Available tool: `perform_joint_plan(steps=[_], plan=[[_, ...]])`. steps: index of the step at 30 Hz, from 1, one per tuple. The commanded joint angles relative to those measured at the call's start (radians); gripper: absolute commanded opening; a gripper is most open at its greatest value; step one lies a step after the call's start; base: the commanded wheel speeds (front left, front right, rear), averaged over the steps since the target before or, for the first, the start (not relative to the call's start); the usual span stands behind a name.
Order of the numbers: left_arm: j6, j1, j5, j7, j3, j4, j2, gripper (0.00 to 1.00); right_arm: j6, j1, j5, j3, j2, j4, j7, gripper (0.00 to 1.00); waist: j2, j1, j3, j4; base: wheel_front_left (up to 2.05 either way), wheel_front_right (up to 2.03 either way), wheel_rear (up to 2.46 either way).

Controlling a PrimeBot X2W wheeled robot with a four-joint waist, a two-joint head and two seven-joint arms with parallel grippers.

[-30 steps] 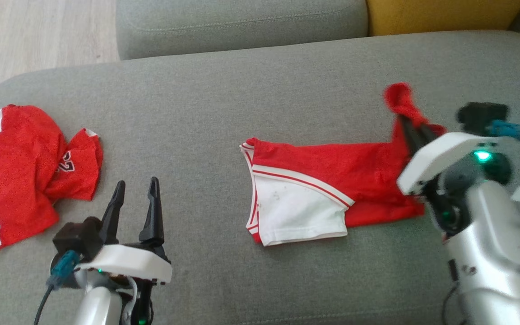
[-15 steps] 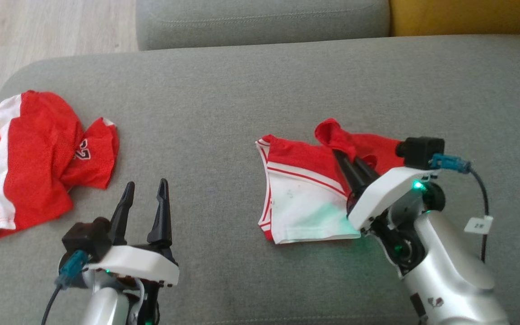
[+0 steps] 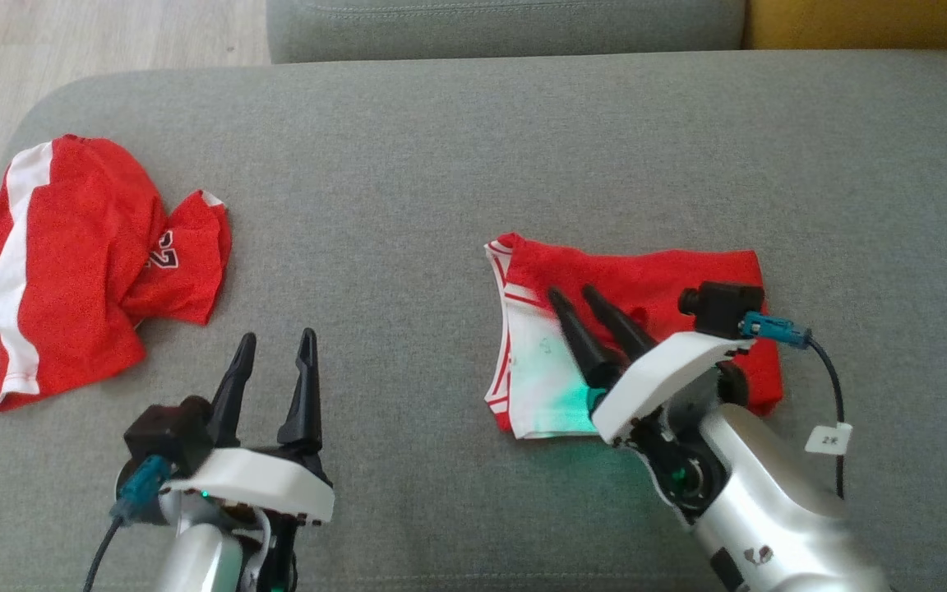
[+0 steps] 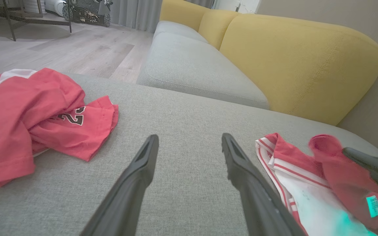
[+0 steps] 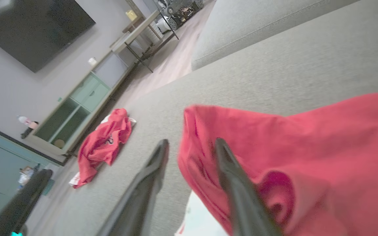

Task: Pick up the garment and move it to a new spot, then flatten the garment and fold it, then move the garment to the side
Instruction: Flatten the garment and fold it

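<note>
Right gripper, jaws parted with nothing pinched, sits over the folded red-and-white shorts centre-right in head view; I'd lift it straight clear so the fold doesn't drag open. Left gripper lower left, spread, empty. Count: two grippers, two garments (shorts, crumpled red jersey far left), one grey sofa seat.

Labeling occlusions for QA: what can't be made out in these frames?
Jersey number: head view, folds hide part.
Shorts lower right: head view, right gripper and arm cover it.
Shorts' folded edge: right wrist view, blurred.
Cable tag text: head view, too small.
</note>
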Motion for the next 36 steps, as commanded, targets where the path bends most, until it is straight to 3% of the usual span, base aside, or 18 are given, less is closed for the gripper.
perform_joint_plan(steps=[1, 4, 7, 12, 19, 23, 27, 31, 36], plan=[[0.001, -0.048, -0.006, -0.012, 0.03, -0.026, 0.003, 1.0, 0.002, -0.037, 0.039, 0.028, 0.016, -0.04, -0.024, 1.0, 0.0, 0.0, 0.0, 0.001, 0.0, 0.0, 0.0], [0.003, -0.047, -0.01, -0.012, 0.031, -0.024, 0.003, 1.0, 0.002, -0.054, 0.129, 0.067, 0.016, -0.049, -0.06, 1.0, 0.0, 0.0, 0.001, -0.002, 0.0, 0.0, 0.0], [0.006, -0.045, -0.012, -0.012, 0.031, -0.021, 0.003, 1.0, 0.002, -0.089, 0.129, 0.075, 0.016, -0.02, -0.095, 1.0, 0.0, 0.0, -0.002, -0.011, 0.0, 0.0, 0.0], [0.009, -0.038, -0.011, -0.012, 0.039, -0.024, 0.003, 1.0, 0.002, -0.156, 0.002, -0.005, 0.011, 0.069, -0.137, 1.0, 0.0, 0.0, -0.013, -0.04, 0.0, 0.0, 0.0], [0.01, -0.036, -0.015, -0.012, 0.044, -0.037, 0.003, 1.0, 0.002, -0.17, -0.238, -0.128, -0.091, 0.101, -0.158, 1.0, 0.0, 0.0, -0.032, -0.085, 0.0, 0.0, 0.0], [0.01, -0.037, -0.016, -0.012, 0.042, -0.05, 0.003, 1.0, 0.002, -0.131, -0.392, -0.182, -0.16, 0.061, -0.191, 1.0, 0.0, 0.0, -0.036, -0.105, 0.0, 0.0, 0.0], [0.01, -0.04, -0.015, -0.012, 0.042, -0.068, 0.003, 1.0, 0.002, -0.054, -0.502, -0.279, -0.19, -0.01, -0.223, 1.0, 0.0, 0.0, -0.035, -0.121, 0.0, 0.0, 0.0], [0.011, -0.037, -0.011, -0.012, 0.045, -0.084, 0.003, 1.0, 0.002, 0.018, -0.583, -0.361, -0.192, -0.086, -0.243, 1.0, 0.0, 0.0, -0.032, -0.131, 0.0, 0.0, 0.0], [0.011, -0.019, -0.003, -0.012, 0.048, -0.101, 0.003, 1.0, 0.002, 0.155, -0.667, -0.484, -0.131, -0.225, -0.261, 1.0, 0.0, 0.0, -0.03, -0.142, 0.0, 0.0, 0.0]])
